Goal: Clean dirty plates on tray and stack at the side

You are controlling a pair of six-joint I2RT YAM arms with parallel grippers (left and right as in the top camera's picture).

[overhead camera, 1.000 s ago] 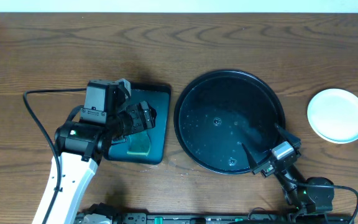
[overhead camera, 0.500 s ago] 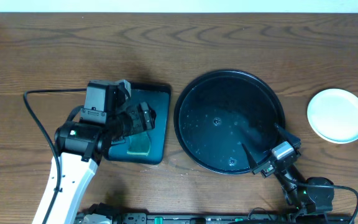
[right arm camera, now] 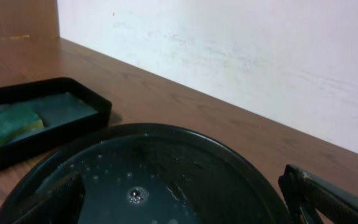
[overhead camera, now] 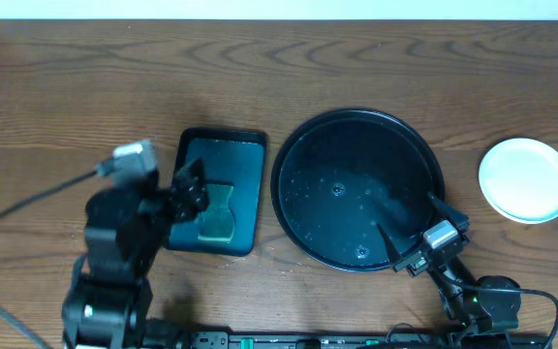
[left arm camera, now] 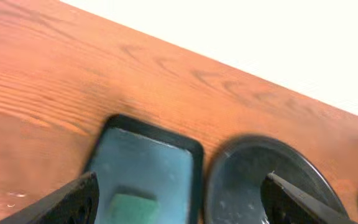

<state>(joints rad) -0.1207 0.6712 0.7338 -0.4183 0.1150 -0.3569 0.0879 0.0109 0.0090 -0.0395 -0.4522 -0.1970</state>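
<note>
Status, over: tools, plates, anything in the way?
Left tool open, empty, by the sponge in the teal tray. Right tool open, empty, over the black tray rim. No plates on it; pale plate, stack unclear, on table beside it. Nothing blocking.

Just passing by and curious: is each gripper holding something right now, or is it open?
Left gripper: open, holding nothing.
Right gripper: open, holding nothing.

One black tray (overhead camera: 356, 112); one sponge (overhead camera: 218, 218); plates (overhead camera: 526, 179) perhaps stacked, uncountable.
</note>
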